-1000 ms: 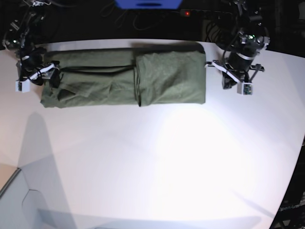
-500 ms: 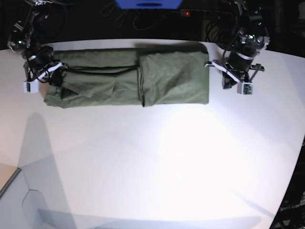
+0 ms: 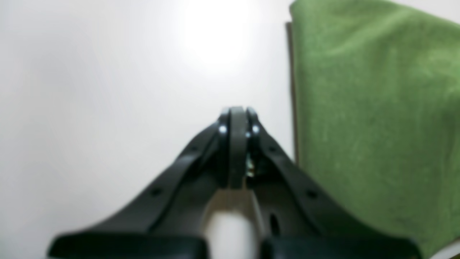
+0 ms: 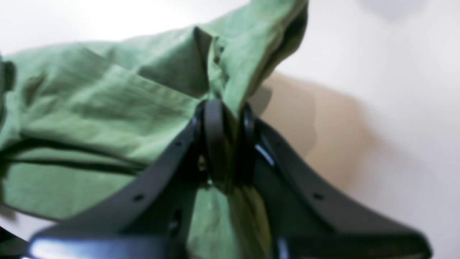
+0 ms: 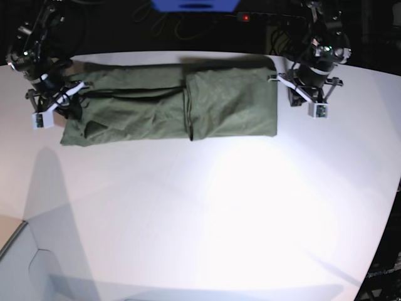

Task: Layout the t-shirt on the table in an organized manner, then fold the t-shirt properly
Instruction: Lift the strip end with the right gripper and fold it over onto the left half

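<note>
My fingers [image 4: 215,144] are smooth, slightly glossy black plastic; the t-shirt [image 5: 169,103] is soft, wrinkled matt cloth on a smooth matt table [image 5: 219,219].

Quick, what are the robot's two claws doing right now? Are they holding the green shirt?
Left gripper: jaws closed on nothing, over the table beside the t-shirt.
Right gripper: jaws closed on a fold of the t-shirt.

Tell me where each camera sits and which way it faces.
Base: high, looking down on the table, folded t-shirt and both arms.
Left wrist: behind the shut left gripper, over bare table beside the shirt's edge.
Right wrist: behind the right gripper, pinching raised cloth.
All three views share the t-shirt.
</note>
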### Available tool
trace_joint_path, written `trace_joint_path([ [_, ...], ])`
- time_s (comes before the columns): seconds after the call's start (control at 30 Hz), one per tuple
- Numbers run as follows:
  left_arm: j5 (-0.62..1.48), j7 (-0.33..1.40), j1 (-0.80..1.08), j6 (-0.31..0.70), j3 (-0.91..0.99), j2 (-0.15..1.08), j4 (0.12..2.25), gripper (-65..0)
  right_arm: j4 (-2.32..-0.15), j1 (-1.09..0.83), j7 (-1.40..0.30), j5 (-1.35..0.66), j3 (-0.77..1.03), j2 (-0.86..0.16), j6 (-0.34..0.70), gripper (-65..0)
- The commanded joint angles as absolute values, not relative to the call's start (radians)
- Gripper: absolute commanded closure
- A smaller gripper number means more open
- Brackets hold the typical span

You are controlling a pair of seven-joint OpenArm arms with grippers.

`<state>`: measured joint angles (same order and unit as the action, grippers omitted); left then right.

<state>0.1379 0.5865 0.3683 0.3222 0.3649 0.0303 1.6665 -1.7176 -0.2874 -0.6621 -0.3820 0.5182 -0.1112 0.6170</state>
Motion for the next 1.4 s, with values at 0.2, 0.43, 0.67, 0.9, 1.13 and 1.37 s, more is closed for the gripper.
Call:
trace_joint_path([
  [0.2,0.142,0.568,0.364,0.325,0.364,0.035,1.678,-0.1,-1.847,-0.318,-0.639,-0.404,0.518,-0.087,0.621,0.0],
  [0.43,0.142,0.568,0.344,0.325,0.323,0.038,1.587,-0.1,-1.939,-0.361,-0.639,-0.404,0.467,-0.067,0.621,0.0],
  [0.67,0.142,0.568,0.344,0.325,0.292,0.038,1.583,-0.1,-2.002,-0.412,-0.639,-0.406,0.403,-0.064,0.621,0.0],
  [0.9,0.142,0.568,0.344,0.325,0.292,0.038,1.583,-0.1,-2.023,-0.420,-0.639,-0.406,0.285,-0.064,0.630,0.0],
  [1.13,0.142,0.568,0.344,0.323,0.294,0.038,1.583,-0.1,-2.025,-0.410,-0.639,-0.406,0.147,-0.065,0.698,0.0],
  [1.37,0.142,0.568,0.344,0.323,0.292,0.038,1.583,-0.1,-2.018,-0.349,-0.639,-0.400,0.001,-0.064,0.698,0.0],
])
